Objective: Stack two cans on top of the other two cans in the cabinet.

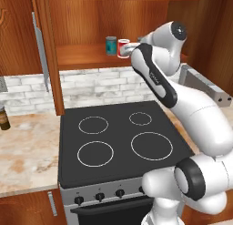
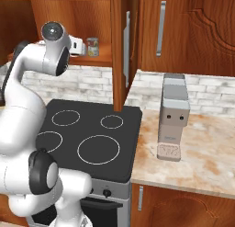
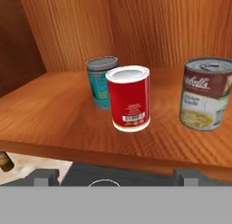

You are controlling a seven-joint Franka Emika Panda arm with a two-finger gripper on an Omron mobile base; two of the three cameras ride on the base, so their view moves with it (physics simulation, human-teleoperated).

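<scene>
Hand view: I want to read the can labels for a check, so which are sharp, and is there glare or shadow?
Hand view: red can fairly sharp, barcode visible; soup can label soft, its text blurred; teal can half hidden behind the red one; no glare; faint shadows on the shelf. Left base view: cans too small to read.

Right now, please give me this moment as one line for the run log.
tool: open, empty, before shelf | red can: upright, nearest | teal can: behind it | soup can: apart | stacked: none
</scene>
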